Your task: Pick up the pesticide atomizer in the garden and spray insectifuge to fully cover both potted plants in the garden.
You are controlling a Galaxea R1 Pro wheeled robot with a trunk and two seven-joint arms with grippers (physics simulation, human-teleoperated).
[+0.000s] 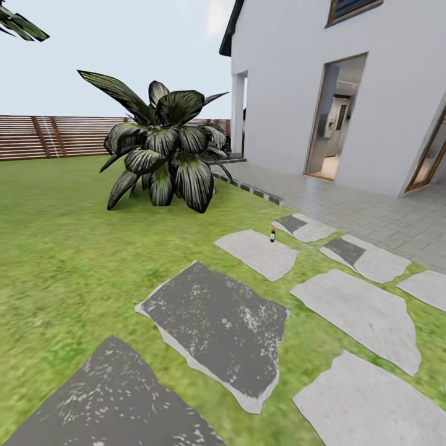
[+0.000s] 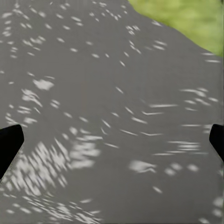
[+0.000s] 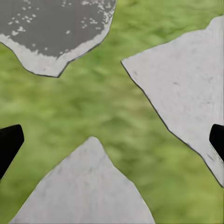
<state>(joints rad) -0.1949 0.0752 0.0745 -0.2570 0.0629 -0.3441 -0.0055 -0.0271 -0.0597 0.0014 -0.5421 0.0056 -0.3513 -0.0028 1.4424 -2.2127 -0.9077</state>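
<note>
Step in hand: approach to the pesticide atomizer (image 1: 272, 235); judged early, nothing grasped yet.
Atomizer position: upright at the far edge of a pale stepping stone (image 1: 257, 253), near the paved terrace (image 1: 371, 214).
Advice: drive along the stones, stop short of the bottle, avoid knocking it over.
Left gripper (image 2: 112, 140): fingertips wide apart, empty, above dark stone.
Right gripper (image 3: 112, 140): wide apart, empty, above lawn (image 3: 107, 107).
Relation to jaws: bottle well apart from both, far ahead.
</note>
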